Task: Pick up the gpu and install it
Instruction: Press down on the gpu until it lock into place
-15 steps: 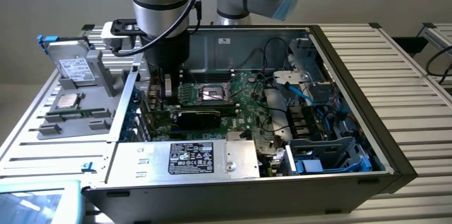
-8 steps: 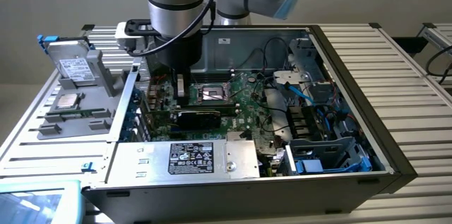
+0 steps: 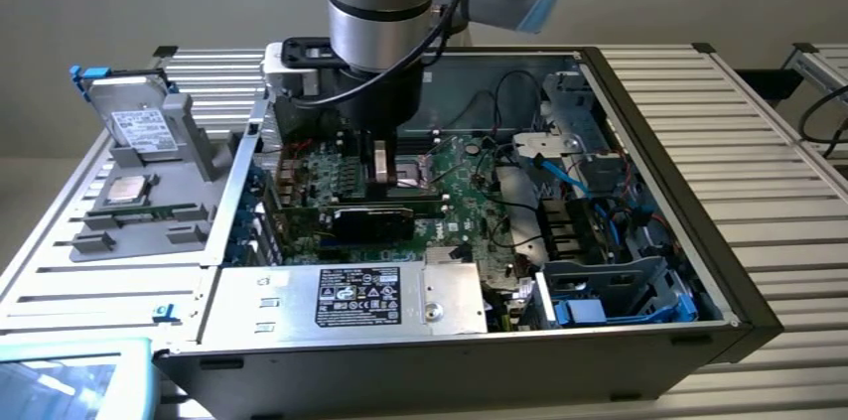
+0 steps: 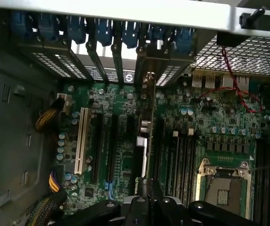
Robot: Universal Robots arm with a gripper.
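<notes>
Gpu (image 4: 147, 141) upright inside the computer case (image 3: 689, 271) (fingers (image 4: 150, 188) clamped on its edge).

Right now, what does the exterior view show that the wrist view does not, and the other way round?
Exterior view: the power supply with its label, and a grey drive standing outside the case. Wrist view: the white slot. Both: the green motherboard, and the gripper shut on the gpu.
</notes>
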